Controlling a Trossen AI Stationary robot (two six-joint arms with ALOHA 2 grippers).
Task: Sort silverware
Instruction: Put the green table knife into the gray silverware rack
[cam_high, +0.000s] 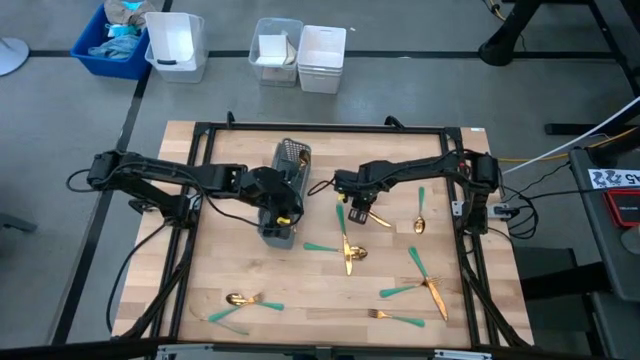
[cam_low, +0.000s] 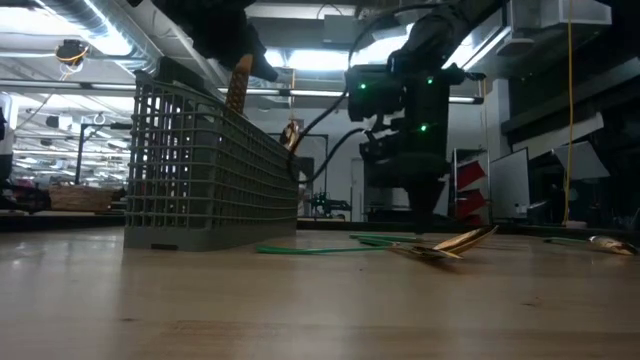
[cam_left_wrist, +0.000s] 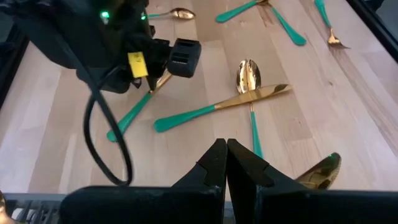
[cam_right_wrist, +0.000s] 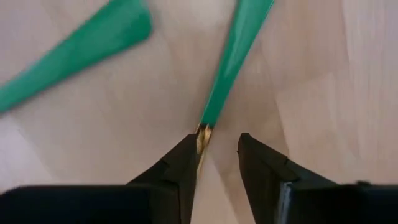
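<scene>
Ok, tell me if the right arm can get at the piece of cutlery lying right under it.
Probably yes. The right gripper hangs open just above the green-handled piece, fingers either side of where handle meets gold metal. Nothing lies between; a second green handle sits off to one side.

In the high view, the piece's (cam_right_wrist: 231, 59) gold end sticks out past the right gripper's fingers (cam_right_wrist: 180, 165).

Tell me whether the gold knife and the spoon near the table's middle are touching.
Touching. The left wrist view shows the knife lying straight across the spoon just below its bowl; the high view shows the same crossing.
</scene>
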